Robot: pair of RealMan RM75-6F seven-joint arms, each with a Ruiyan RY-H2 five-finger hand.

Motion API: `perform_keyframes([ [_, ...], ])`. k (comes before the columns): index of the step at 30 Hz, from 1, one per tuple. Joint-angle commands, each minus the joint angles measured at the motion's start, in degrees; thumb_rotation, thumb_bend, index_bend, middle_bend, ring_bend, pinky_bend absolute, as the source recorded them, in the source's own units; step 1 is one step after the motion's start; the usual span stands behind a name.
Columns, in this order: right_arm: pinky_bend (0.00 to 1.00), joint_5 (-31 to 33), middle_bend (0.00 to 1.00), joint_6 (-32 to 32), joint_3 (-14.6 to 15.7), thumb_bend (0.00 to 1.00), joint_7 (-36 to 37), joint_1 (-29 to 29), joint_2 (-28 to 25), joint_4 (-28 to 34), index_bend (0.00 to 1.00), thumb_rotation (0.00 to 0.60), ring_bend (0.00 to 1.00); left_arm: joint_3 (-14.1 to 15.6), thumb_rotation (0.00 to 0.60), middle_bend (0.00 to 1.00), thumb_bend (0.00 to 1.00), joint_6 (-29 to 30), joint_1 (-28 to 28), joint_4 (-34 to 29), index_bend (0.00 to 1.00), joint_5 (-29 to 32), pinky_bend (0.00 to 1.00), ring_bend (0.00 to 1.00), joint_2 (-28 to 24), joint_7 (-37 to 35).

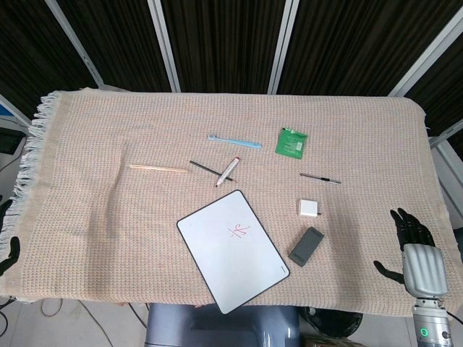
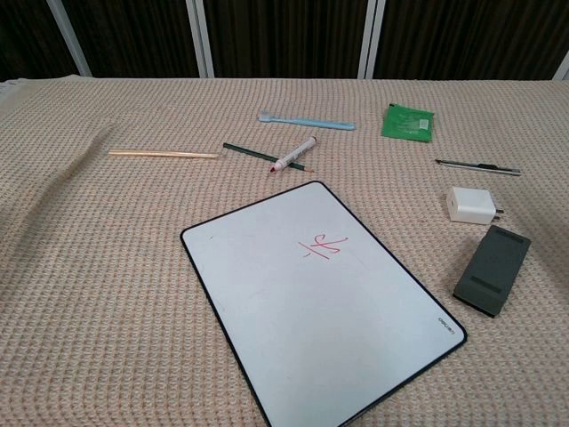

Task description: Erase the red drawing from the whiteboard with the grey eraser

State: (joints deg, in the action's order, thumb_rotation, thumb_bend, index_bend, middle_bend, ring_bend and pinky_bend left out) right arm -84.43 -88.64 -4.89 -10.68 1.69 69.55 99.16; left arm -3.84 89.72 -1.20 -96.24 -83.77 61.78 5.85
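**Starting from zero — eraser untouched, red mark intact**

Looking down from the head view, I judge the job hasn't begun. The red drawing sits whole near the middle of the whiteboard, which lies angled on the cloth-covered surface close to my edge. The grey eraser rests flat on the cloth just right of the board, below the small white charger, with nothing holding it.

My right robot hand hovers just inside the surface's right edge, fingers apart and empty — well apart from the eraser. Of the left robot hand I see only dark fingertips at the frame's edge, held open.

Everything remains: pick up the eraser, carry it over the board, wipe the mark.
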Motion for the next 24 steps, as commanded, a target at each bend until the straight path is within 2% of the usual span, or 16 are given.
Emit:
perform_keyframes([
  [1, 0.16, -0.02, 0.07, -0.01, 0.02, 0.15, 0.0, -0.01, -0.02, 0.06, 0.02, 0.6, 0.09, -0.01, 0.6, 0.0, 0.53, 0.06, 0.02, 0.0, 0.07, -0.03, 0.0, 0.0, -0.01, -0.04],
  [11, 0.16, -0.49, 0.07, 0.14, 0.27, 0.15, 0.56, 0.01, -0.38, 0.27, 0.02, 0.6, 0.09, 0.05, 0.6, 0.0, 0.53, 0.34, 0.09, 0.07, 0.07, -0.4, 0.0, 0.0, -0.04, -0.19],
  [24, 0.16, -3.57, 0.07, 1.96, 1.43, 0.15, 5.01, 1.2, -1.41, -1.3, 0.02, 0.6, 0.09, 0.08, 0.6, 0.0, 0.53, 0.14, 0.04, 0.01, 0.07, -0.25, 0.0, 0.0, 0.08, 0.05],
])
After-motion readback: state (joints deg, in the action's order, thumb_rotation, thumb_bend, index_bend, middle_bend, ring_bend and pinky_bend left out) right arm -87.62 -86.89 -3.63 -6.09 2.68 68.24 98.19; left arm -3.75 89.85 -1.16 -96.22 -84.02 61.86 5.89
